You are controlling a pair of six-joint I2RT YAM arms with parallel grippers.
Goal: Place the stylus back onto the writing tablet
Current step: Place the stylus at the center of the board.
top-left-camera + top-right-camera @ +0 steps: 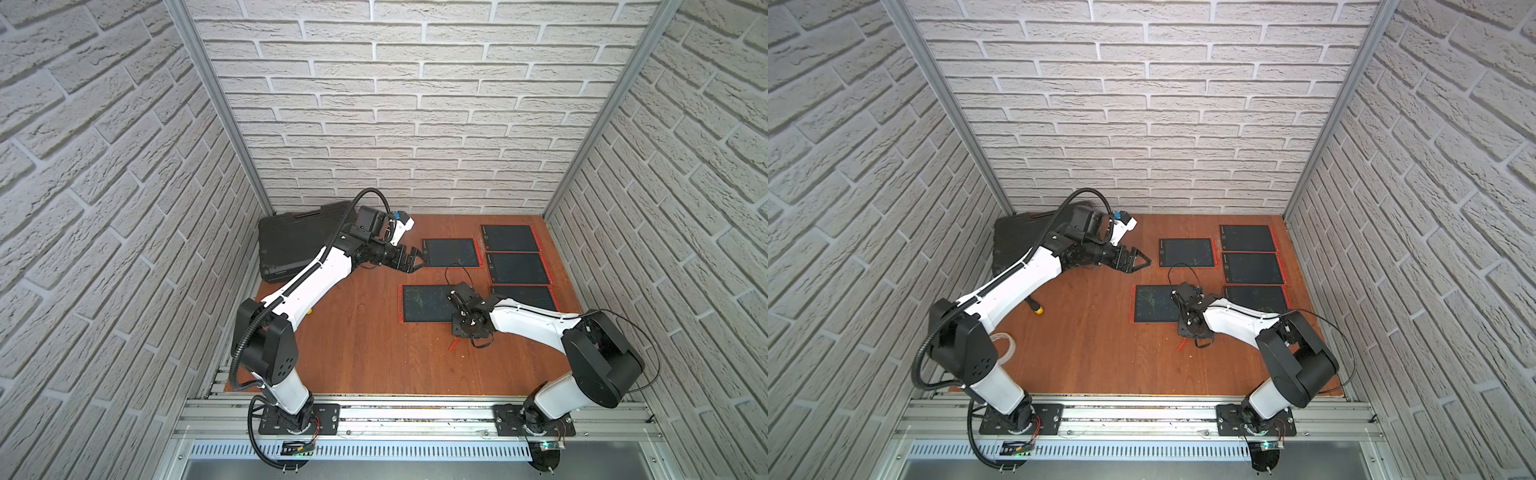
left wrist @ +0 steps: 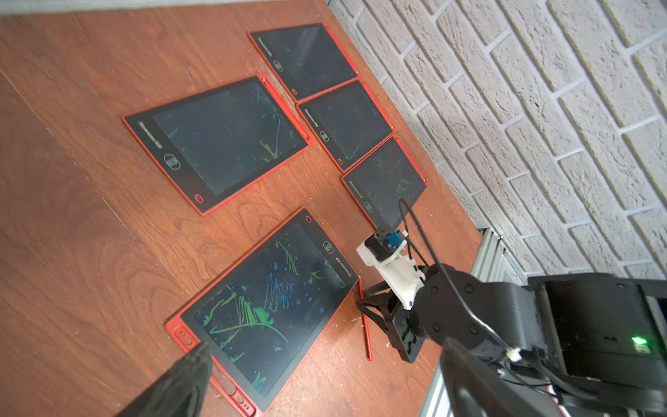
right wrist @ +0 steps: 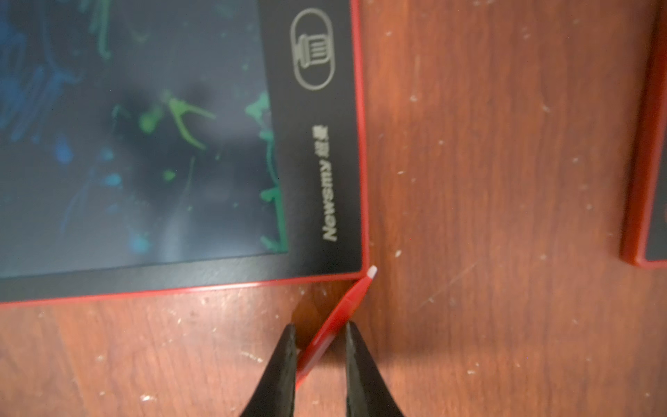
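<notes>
From where I stand, the whole move turns on the right gripper and the thin red stylus beneath it. The stylus lies flat on the worktop, not on the writing tablet, and its white tip sits just at that tablet's near corner. Its long axis slants away from the corner toward the front of the worktop, crossing the gap between the two black fingers at an angle instead of square to them. The jaws stand narrowly parted on either side of the shaft, and I cannot tell whether they pinch it or only bracket it. The tablet's dark face lies beyond the tip, toward the back wall and the robot's left, so I judge the carry is short. The left gripper hangs wide open and empty, well apart beside a farther tablet, so the right arm is plainly the nearer one.
</notes>
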